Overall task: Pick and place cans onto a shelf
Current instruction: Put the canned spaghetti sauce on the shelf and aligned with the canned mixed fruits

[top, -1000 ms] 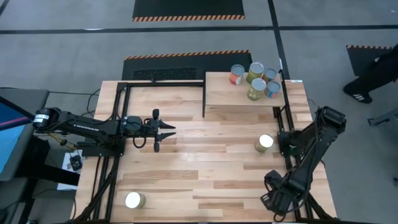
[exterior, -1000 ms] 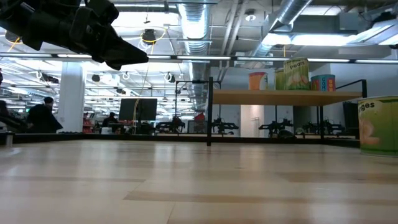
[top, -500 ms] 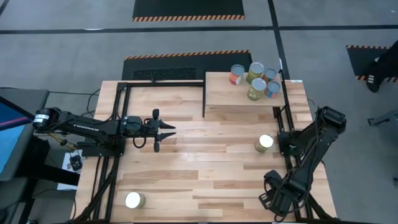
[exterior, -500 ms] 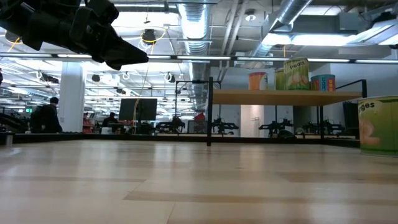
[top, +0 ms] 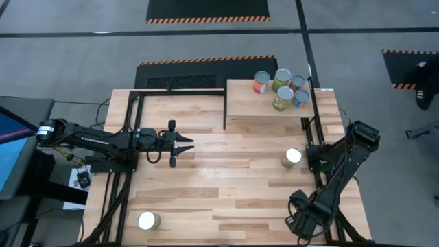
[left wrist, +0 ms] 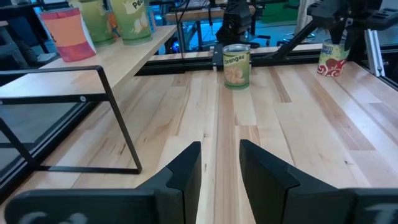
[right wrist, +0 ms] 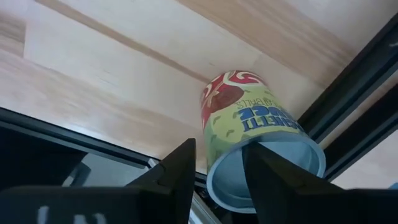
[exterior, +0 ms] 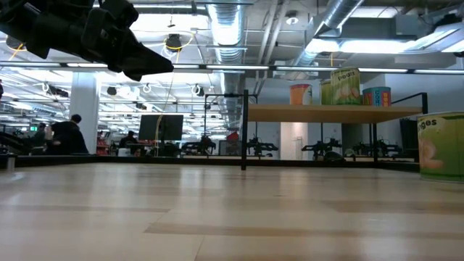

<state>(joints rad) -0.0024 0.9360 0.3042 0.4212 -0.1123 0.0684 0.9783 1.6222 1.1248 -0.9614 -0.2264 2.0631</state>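
Only the right arm has shifted since a second ago, its elbow dropping slightly toward the desk's near right corner, where the right end effector [right wrist: 214, 163] has its fingers either side of the rim of a yellow-green labelled tin with a red swirl [right wrist: 252, 134]; I cannot tell whether they clamp it. Five cylindrical tins [top: 281, 89] already stand on the raised light-wood shelf [top: 250, 106]. Picking seems in hand: next the tin must be lifted to the shelf, while the open, empty left end effector [top: 180, 147] hovers mid-desk.
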